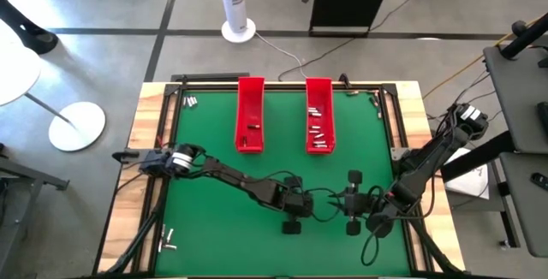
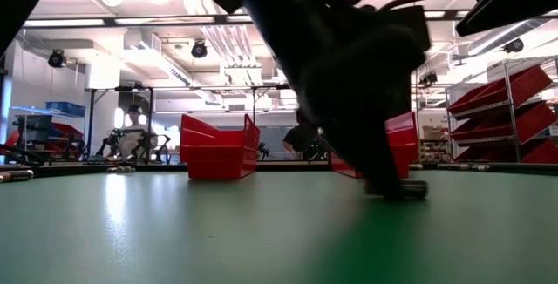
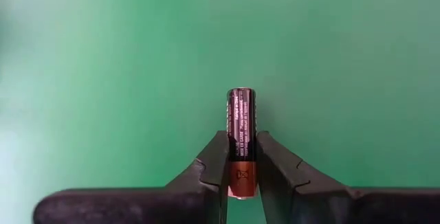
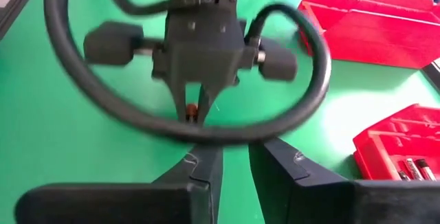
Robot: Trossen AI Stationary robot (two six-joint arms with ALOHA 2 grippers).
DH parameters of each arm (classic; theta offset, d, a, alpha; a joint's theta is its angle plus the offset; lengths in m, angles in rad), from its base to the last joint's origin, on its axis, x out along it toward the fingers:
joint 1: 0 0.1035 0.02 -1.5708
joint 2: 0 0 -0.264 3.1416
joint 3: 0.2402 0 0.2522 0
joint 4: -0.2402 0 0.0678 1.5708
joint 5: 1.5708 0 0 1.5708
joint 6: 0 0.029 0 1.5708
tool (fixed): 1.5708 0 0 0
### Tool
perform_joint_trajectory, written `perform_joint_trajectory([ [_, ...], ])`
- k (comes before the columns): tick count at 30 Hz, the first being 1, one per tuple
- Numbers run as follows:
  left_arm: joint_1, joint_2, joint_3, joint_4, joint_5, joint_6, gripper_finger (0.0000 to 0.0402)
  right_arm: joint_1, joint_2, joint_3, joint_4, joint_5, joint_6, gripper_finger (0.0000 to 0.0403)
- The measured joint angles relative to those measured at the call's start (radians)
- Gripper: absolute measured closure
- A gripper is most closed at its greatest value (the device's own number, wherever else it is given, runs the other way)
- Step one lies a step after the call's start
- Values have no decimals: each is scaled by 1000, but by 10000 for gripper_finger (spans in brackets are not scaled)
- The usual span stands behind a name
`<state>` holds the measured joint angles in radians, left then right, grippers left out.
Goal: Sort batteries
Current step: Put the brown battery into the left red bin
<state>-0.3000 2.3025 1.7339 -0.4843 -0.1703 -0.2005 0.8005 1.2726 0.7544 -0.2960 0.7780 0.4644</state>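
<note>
My left gripper (image 1: 315, 200) is at the middle of the green mat, near the front, shut on a black and copper battery (image 3: 242, 131). The low view shows the battery (image 2: 406, 188) down at the mat under the dark fingers. My right gripper (image 4: 237, 172) hovers just to the right of it and faces it. Its fingers are a narrow gap apart with nothing between them. Two long red trays stand at the far side. The right tray (image 1: 318, 116) holds several batteries. The left tray (image 1: 250, 116) holds one or two. My left gripper pinches the battery's copper end (image 3: 242, 172) between its two fingers. They slant down from the table's left and lie along the battery. The black end (image 3: 242, 100) sticks out past the fingertips. The battery lies about level at the mat; whether it touches the mat I cannot tell.
Loose batteries lie at the mat's far left corner (image 1: 190, 101), at its near left corner (image 1: 167, 243) and at its far right corner (image 1: 377, 99). A black cable loop (image 4: 172, 124) hangs between the two grippers. A raised frame (image 1: 163, 142) borders the mat.
</note>
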Motion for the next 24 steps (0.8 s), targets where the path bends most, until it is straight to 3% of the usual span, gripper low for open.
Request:
perform_joint_trajectory([
  [8, -1, -111, 0, -279, -66, -36, 366, 0, 0, -1, -91, -16, 68, 350],
  [24, 27, -388, 3, -619, -244, -95, 365, 0, 5, -59, -120, -23, 174, 317],
])
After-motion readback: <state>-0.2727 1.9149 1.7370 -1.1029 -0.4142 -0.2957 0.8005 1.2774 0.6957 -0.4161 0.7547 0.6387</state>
